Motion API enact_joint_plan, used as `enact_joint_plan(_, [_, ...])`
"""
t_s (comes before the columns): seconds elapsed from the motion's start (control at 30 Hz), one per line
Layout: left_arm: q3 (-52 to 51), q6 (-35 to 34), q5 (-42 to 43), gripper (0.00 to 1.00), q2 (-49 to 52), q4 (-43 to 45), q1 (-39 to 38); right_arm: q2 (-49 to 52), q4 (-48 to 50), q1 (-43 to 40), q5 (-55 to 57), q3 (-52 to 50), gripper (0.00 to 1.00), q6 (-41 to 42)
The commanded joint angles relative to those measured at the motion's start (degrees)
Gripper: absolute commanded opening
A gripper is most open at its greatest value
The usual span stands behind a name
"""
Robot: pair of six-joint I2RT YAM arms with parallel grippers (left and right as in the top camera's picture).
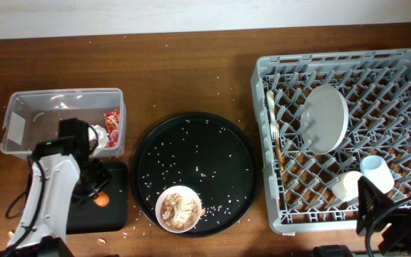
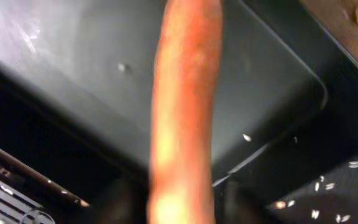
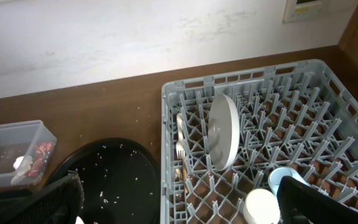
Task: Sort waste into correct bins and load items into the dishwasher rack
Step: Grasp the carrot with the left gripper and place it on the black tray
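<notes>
Orange carrot-like stick (image 2: pixel 185 112) being released from left hand (image 1: pixel 97 194) above shallow black rectangular tray (image 1: pixel 116 214), just beside clear plastic tub (image 1: pixel 63 94) on brown wooden surface (image 1: pixel 191 64). Right hand (image 1: pixel 371 207) at near corner of grey pegged dishwasher rack (image 1: pixel 405 61); open.

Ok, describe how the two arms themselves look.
The left arm has a smooth white shell on its long link, black joints, a small green light near the top joint and a thin black cable looping beside it; its hand is black. The right arm shows only black parts and black cables. No markings are legible.
</notes>
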Motion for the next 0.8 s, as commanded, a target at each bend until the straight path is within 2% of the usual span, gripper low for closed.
enact_joint_plan(0.0, [1.51, 0.85, 0.74, 0.71, -0.55, -0.94, 2.03, -0.26, 0.11, -0.09, -0.33, -0.13, 0.99, -0.42])
enact_joint_plan(0.1, [9.97, 5.35, 4.52, 0.72, -0.76, -8.11, 0.96, -0.26, 0.11, -0.09, -0.33, -0.13, 0.99, -0.42])
enact_joint_plan(0.2, [15.63, 7.37, 6.38, 0.69, -2.67, -12.17, -4.50, -0.26, 0.11, -0.09, -0.33, -0.13, 0.99, -0.42])
enact_joint_plan(0.3, [15.34, 8.74, 6.86, 0.67, -4.46, -11.43, -18.12, -0.26, 0.11, -0.09, -0.33, -0.13, 0.99, -0.42])
enact_joint_plan(0.37, [13.68, 8.68, 6.47, 0.47, -4.28, -8.55, -30.23, -0.26, 0.11, -0.09, -0.33, -0.13, 0.99, -0.42])
enact_joint_plan(0.4, [12.24, 7.54, 6.08, 0.42, -4.28, -6.64, -34.91, -0.26, 0.11, -0.09, -0.33, -0.13, 0.99, -0.42])
enact_joint_plan(0.43, [9.38, 2.69, 4.79, 0.42, -4.22, -3.85, -41.51, -0.26, 0.11, -0.09, -0.33, -0.13, 0.99, -0.42])
enact_joint_plan(0.53, [3.89, -3.85, 4.35, 0.41, -4.22, 0.85, -49.77, -0.26, 0.11, -0.09, -0.33, -0.13, 0.99, -0.42])
enact_joint_plan(0.57, [0.68, -7.08, 4.37, 0.36, -4.22, 3.45, -53.70, -0.26, 0.11, -0.09, -0.33, -0.13, 0.98, -0.42])
enact_joint_plan(0.67, [-5.51, -8.96, 4.28, 0.35, -4.22, 11.56, -60.89, -0.26, 0.13, -0.09, -0.33, -0.13, 0.99, -0.42])
enact_joint_plan(0.77, [-8.96, -8.94, 4.11, 0.35, -4.13, 16.90, -64.50, -0.26, 0.13, -0.09, -0.33, -0.13, 0.99, -0.42])
